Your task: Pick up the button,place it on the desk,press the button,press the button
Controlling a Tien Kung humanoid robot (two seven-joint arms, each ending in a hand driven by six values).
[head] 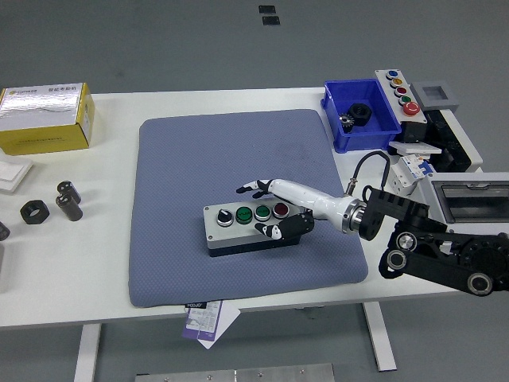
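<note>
My right hand sits fingers loose over the grey four-button control box, whose long axis runs left-right, buttons directly beneath.

Yellow box far left; 2 black cylinders beside black nut; blue bin far right of grey mat.

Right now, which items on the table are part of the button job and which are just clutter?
In the job:
- button box on the blue mat
- right hand, fingers open around the box's right end

Just lying about:
- yellow carton
- blue bin
- second button panel
- black nuts
</note>
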